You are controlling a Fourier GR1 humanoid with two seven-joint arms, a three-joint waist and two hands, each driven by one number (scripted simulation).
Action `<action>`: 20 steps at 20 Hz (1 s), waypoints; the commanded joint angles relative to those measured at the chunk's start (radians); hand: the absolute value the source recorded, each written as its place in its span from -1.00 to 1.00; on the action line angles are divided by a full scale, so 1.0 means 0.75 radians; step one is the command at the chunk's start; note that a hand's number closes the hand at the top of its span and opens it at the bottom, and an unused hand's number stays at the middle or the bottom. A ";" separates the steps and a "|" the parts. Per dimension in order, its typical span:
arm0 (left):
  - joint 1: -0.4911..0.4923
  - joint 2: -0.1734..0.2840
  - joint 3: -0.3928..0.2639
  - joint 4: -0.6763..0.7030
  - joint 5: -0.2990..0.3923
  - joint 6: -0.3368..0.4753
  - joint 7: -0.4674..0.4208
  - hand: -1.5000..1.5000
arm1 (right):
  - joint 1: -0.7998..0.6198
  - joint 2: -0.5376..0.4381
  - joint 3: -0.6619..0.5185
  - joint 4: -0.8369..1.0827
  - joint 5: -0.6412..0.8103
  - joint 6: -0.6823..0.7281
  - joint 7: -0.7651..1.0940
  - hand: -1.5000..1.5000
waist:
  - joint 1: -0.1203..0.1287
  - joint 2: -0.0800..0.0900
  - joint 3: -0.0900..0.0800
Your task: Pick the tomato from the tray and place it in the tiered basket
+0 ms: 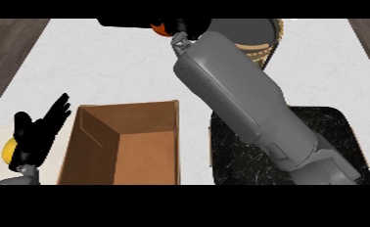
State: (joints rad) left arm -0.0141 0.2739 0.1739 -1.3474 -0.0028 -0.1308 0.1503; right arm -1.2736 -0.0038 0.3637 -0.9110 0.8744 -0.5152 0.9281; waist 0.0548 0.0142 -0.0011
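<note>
The tomato (158, 27) shows as a small orange-red patch at the top of the head view, mostly hidden inside my right hand (180, 26), whose fingers are curled round it. My right forearm runs from the lower right up to that hand. The hand with the tomato is just left of the tiered basket (263, 51), a wicker basket with a grey inside at the top right, partly covered by the forearm. The black tray (336, 133) lies at the lower right under the forearm. My left hand (37, 130) rests open at the lower left, fingers up.
An open brown cardboard box (123, 143) stands at the lower middle, between my left hand and the tray. A yellow object (8, 151) peeks out at the left edge behind my left hand. Dark wood borders the white counter (108, 69) on both sides.
</note>
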 commanded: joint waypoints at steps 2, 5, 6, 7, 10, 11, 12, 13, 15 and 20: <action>0.024 -0.016 -0.015 -0.059 -0.020 0.020 0.000 0.00 | -0.094 0.005 -0.095 0.304 -0.103 -0.196 -0.168 1.00 | 0.009 0.001 0.000; 0.025 0.008 0.013 -0.026 -0.006 0.013 0.026 0.00 | -0.113 -0.137 0.099 0.423 0.149 0.135 -0.155 1.00 | -0.029 -0.013 -0.009; 0.029 0.018 0.024 -0.018 0.001 0.003 0.004 0.00 | -0.172 -0.159 0.088 0.460 0.140 0.199 -0.167 1.00 | -0.014 -0.007 -0.008; 0.013 0.004 0.033 0.000 0.015 0.010 0.005 0.00 | -0.200 -0.160 0.104 0.461 0.153 0.247 -0.168 1.00 | -0.035 -0.013 -0.005; 0.000 0.021 0.026 -0.019 0.003 -0.001 0.005 0.00 | -0.302 -0.164 0.101 0.592 0.183 0.292 -0.231 1.00 | -0.010 0.000 -0.002; 0.015 0.003 0.029 -0.013 0.025 -0.012 -0.006 0.00 | -0.271 -0.186 0.121 0.601 0.190 0.296 -0.322 1.00 | -0.016 -0.001 -0.001; 0.044 -0.011 0.002 -0.085 -0.007 0.021 0.029 0.00 | -0.293 -0.188 0.135 0.636 0.198 0.361 -0.346 1.00 | -0.005 -0.004 0.000; 0.027 -0.005 0.012 -0.070 0.018 -0.003 0.033 0.00 | -0.289 -0.238 0.115 0.635 0.178 0.376 -0.433 1.00 | -0.023 -0.006 0.000; 0.017 0.033 0.055 -0.005 0.046 -0.040 0.002 0.00 | -0.355 -0.260 0.091 0.677 0.173 0.425 -0.498 1.00 | -0.028 -0.005 -0.001; 0.014 0.006 0.033 0.003 0.010 -0.013 -0.007 0.00 | -0.413 -0.237 0.064 0.831 0.209 0.397 -0.588 1.00 | -0.014 0.003 0.000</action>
State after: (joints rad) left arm 0.0132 0.2803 0.1960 -1.3636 0.0038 -0.1388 0.1419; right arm -1.5580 -0.1623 0.4192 -0.3631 1.0143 -0.2264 0.5640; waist 0.0425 0.0126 -0.0017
